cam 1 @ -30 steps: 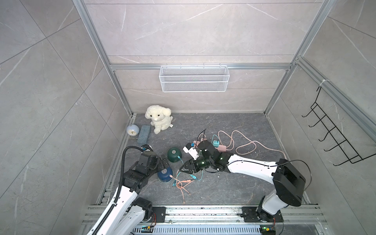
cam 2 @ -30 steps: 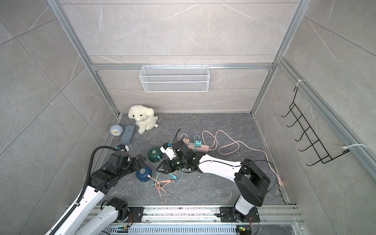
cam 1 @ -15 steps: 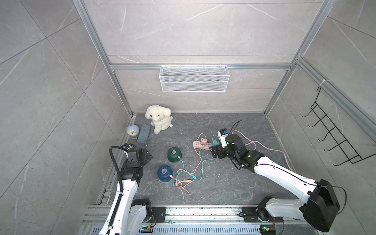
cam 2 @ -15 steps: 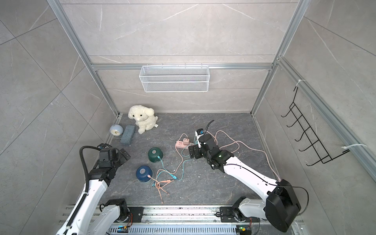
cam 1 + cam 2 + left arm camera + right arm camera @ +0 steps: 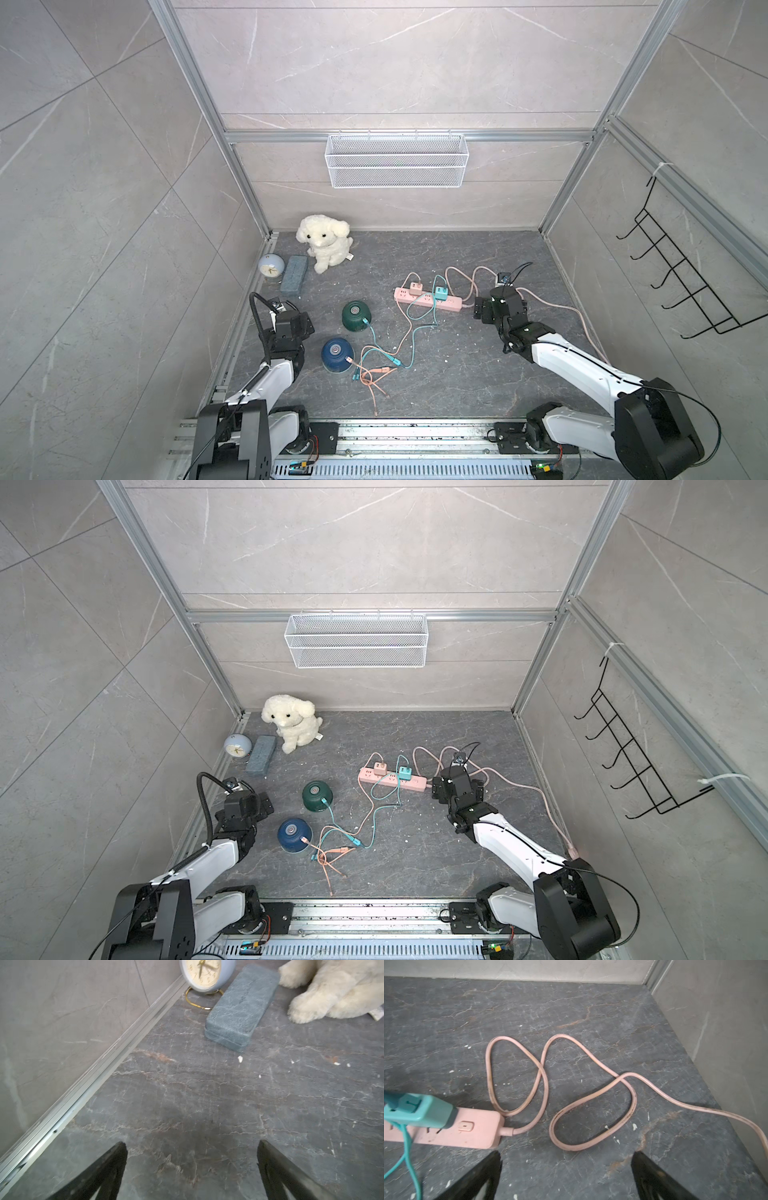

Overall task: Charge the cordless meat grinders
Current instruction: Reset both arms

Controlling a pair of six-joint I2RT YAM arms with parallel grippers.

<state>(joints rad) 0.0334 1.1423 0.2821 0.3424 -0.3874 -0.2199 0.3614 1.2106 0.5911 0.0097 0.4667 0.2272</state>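
I judge the task done: the dark green plastic dome grinder (image 5: 356, 316) and the dark blue plastic dome grinder (image 5: 337, 354) sit near each other on the worktop (image 5: 457, 374), each seemingly cabled to the pink power strip (image 5: 428, 300). The left tool (image 5: 191, 1147) and the right tool (image 5: 565, 1155) stand wide and empty.

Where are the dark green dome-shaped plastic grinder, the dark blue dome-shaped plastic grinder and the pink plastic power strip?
dark green dome-shaped plastic grinder (image 5: 354, 309): in a top view, silver hub.
dark blue dome-shaped plastic grinder (image 5: 335, 350): in a top view, silver hub.
pink plastic power strip (image 5: 477, 1136): right wrist view, switch end.
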